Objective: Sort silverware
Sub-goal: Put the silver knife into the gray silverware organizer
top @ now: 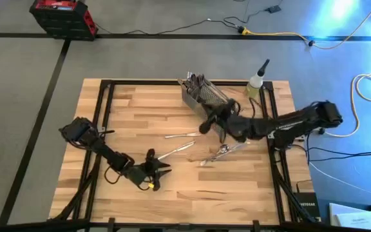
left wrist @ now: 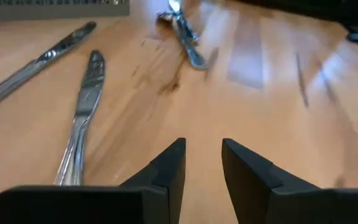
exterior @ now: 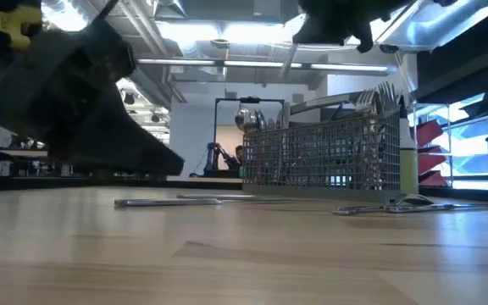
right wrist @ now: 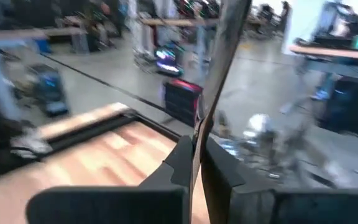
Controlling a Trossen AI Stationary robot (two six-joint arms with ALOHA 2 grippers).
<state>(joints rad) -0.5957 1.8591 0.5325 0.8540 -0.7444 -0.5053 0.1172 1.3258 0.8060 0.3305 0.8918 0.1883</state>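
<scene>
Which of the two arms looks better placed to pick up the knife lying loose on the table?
Left, probably. The left gripper is open, low over the wood, right beside a knife. The right gripper is already shut on a utensil near the basket.

Grey concrete floor (top: 140, 58) is stretching around the light wooden butcher-block worktop (top: 172, 180), with a red-and-black stacked toolbox (top: 62, 16) sitting off its far left corner. Long white fluorescent ceiling lights (exterior: 227, 32) are glowing overhead, and a yellow cable (top: 282, 35) is trailing across the floor.
</scene>
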